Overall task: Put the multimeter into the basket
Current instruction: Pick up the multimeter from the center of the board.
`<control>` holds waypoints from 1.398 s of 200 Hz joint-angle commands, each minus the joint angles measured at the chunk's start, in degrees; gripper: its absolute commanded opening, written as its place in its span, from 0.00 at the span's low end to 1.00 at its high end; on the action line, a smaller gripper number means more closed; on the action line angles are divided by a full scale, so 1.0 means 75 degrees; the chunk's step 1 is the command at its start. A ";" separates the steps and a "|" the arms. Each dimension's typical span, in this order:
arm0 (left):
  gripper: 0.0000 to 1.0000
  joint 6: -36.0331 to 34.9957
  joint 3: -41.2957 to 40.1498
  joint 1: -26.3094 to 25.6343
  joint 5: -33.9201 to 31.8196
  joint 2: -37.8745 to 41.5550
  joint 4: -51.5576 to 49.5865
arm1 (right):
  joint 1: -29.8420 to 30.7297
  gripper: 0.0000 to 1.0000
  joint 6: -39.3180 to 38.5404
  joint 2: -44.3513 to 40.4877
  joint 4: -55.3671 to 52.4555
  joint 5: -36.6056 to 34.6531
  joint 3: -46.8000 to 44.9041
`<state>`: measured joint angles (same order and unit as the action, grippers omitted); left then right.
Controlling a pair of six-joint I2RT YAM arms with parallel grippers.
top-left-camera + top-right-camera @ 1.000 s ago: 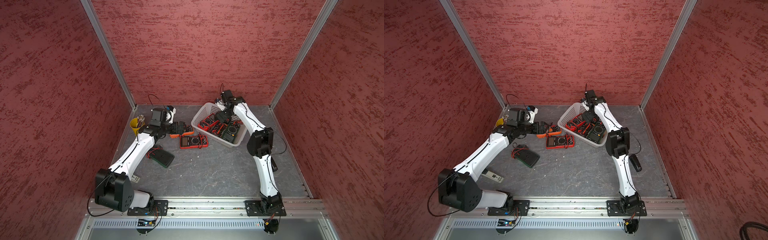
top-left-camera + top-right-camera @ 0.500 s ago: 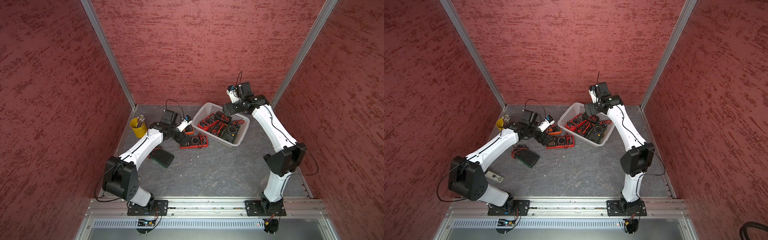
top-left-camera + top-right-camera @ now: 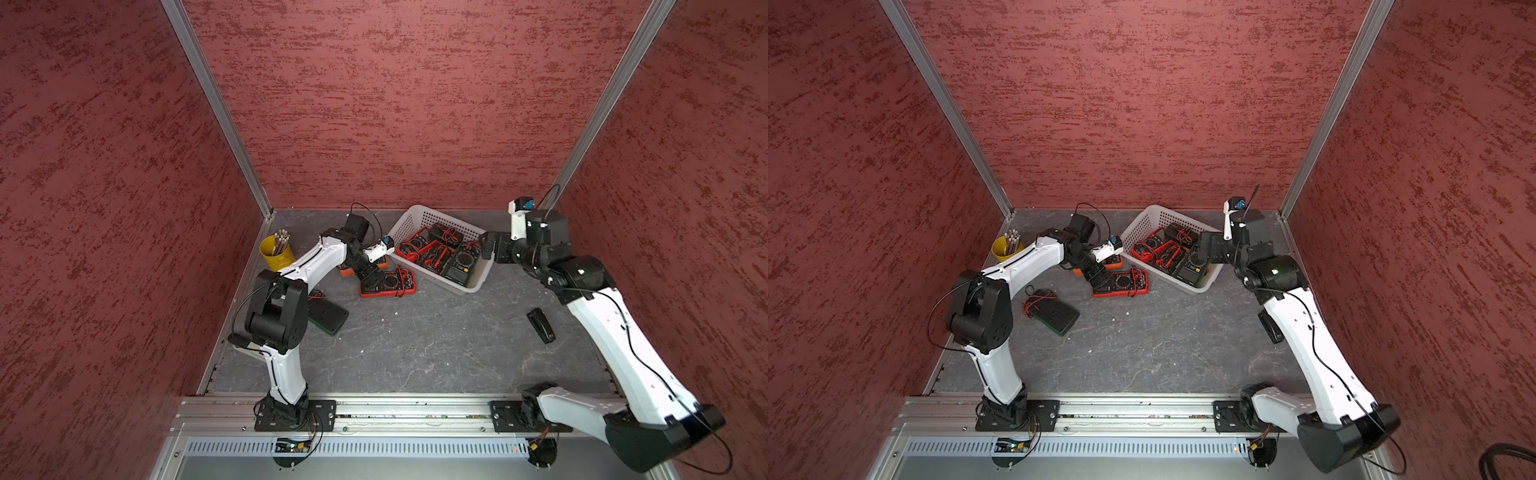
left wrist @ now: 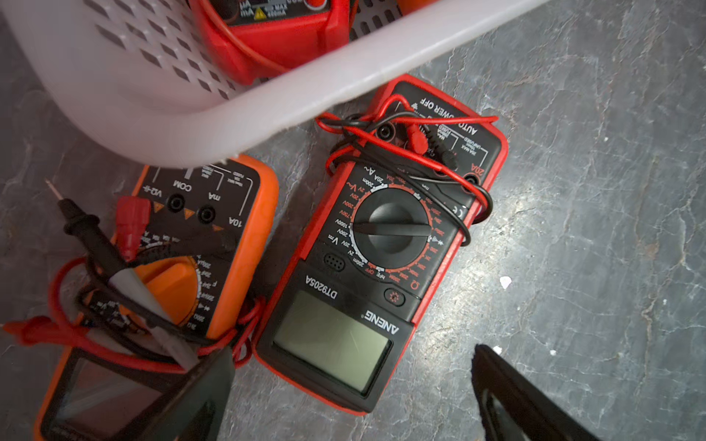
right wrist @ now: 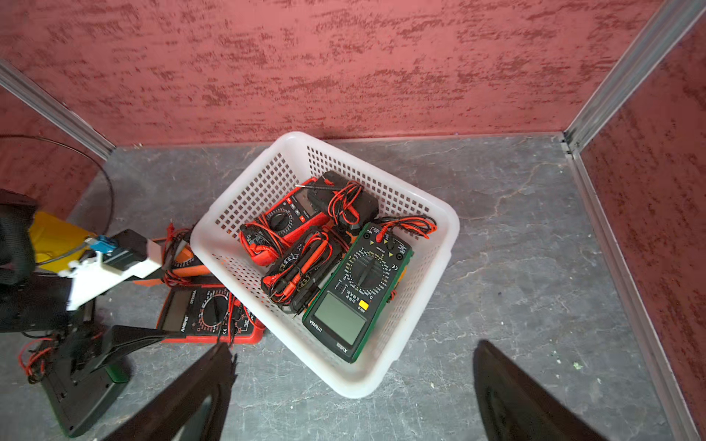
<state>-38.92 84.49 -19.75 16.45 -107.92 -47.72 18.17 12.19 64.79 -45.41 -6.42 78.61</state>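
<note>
A red multimeter [image 3: 388, 283] [image 3: 1121, 283] wrapped in red and black leads lies face up on the grey table just in front of the white perforated basket [image 3: 465, 286] [image 3: 1196, 286]. My left gripper [image 3: 371, 276] [image 4: 351, 355] hovers open over its display end [image 4: 332, 343], one finger on each side, holding nothing. An orange multimeter [image 4: 229, 229] lies beside it, partly under the basket's rim [image 4: 267, 110]. My right gripper [image 3: 488, 249] [image 5: 353, 345] stands open and empty by the basket's right end. Several multimeters lie inside, a green one [image 5: 355, 294] nearest.
A yellow cup of pencils [image 3: 276, 252] stands at the back left. A dark green-edged device with leads [image 3: 328, 318] lies near the left arm. A small black object [image 3: 540, 325] lies on the right. Red walls close in three sides.
My left gripper swung from the orange multimeter to the red one's display end. My right arm drew back from over the basket to its right end. Both grippers stayed open.
</note>
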 commanded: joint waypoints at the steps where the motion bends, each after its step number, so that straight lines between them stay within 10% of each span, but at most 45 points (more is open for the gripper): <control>1: 1.00 -0.0302 0.0213 -0.0050 -0.0041 -0.0311 -0.0257 | -0.0003 0.99 0.0342 -0.0321 -0.0155 -0.0323 -0.0171; 279: 1.00 -0.0003 -0.0653 -0.0821 -0.0399 -0.0687 -0.0683 | -0.0005 0.99 0.0790 -0.2064 -0.0848 -0.0758 -0.1361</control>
<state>-40.45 80.84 -25.58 11.79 -114.63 -50.57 18.17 17.63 50.46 -51.37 -11.00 69.41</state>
